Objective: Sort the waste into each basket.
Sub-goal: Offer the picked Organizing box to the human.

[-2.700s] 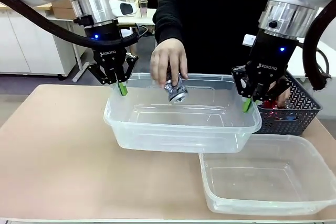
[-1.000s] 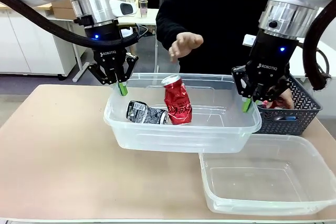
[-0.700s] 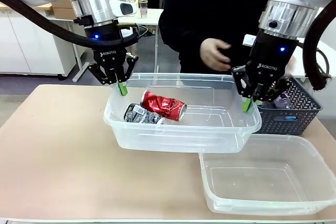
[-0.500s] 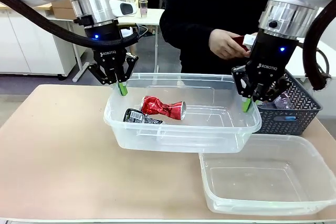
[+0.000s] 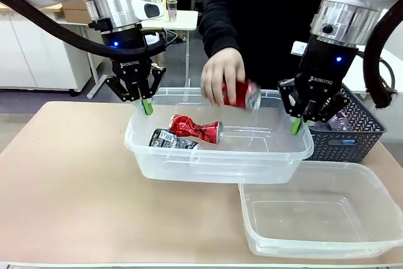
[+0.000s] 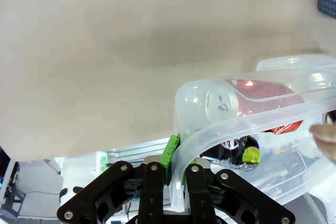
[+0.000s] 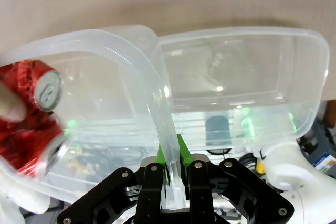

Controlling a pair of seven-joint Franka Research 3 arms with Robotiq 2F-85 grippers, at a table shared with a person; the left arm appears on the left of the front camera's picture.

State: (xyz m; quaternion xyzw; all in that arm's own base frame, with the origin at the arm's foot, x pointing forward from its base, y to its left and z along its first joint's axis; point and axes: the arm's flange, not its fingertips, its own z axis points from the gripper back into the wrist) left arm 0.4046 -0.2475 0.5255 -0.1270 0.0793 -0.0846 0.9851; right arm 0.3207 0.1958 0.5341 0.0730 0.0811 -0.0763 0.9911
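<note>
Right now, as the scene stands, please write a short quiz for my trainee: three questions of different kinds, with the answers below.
1. True or false: the near tub on the table holds two cans.
2. What do the left gripper and the right gripper each grip? A) a can B) the rim of the far tub C) nothing
3. Fill in: the held can in the person's hand is coloured ____.
Key: 1 false: the crushed red can and the dark can lie in the far tub. 2 B. 3 red.
</note>
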